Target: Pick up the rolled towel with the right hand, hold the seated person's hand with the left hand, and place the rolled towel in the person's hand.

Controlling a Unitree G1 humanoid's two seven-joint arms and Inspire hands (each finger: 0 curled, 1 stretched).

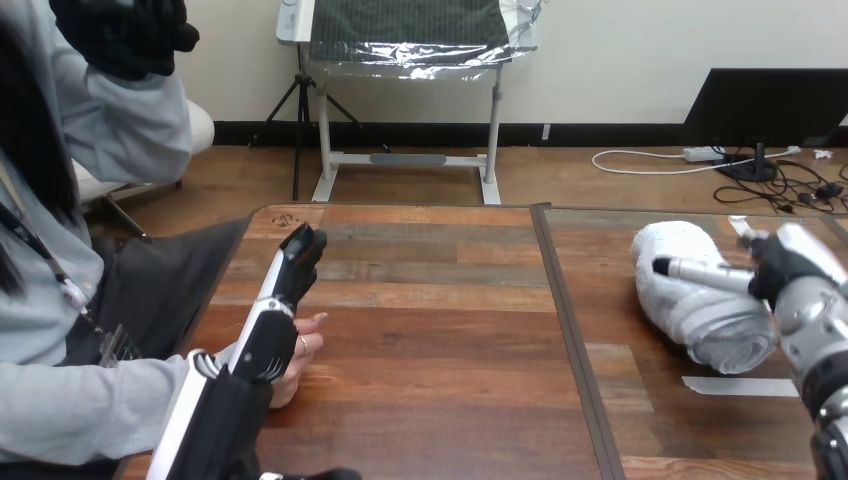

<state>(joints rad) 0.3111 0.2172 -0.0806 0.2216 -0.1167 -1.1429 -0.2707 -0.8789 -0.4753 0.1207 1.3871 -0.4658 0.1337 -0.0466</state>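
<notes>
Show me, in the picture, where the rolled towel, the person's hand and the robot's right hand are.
towel [692, 318], head view, on its white side.
person's hand [305, 356], head view, on its knuckles.
right hand [778, 270], head view, on its black palm.

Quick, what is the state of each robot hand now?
Left robot hand: open, over the person's hand.
Right robot hand: open, touching the rolled towel.

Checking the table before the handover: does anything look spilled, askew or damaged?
Nothing stands out. The rolled towel lies intact on the table's right half, the right hand at it; the person's hand rests near the left edge beside the left hand.
</notes>
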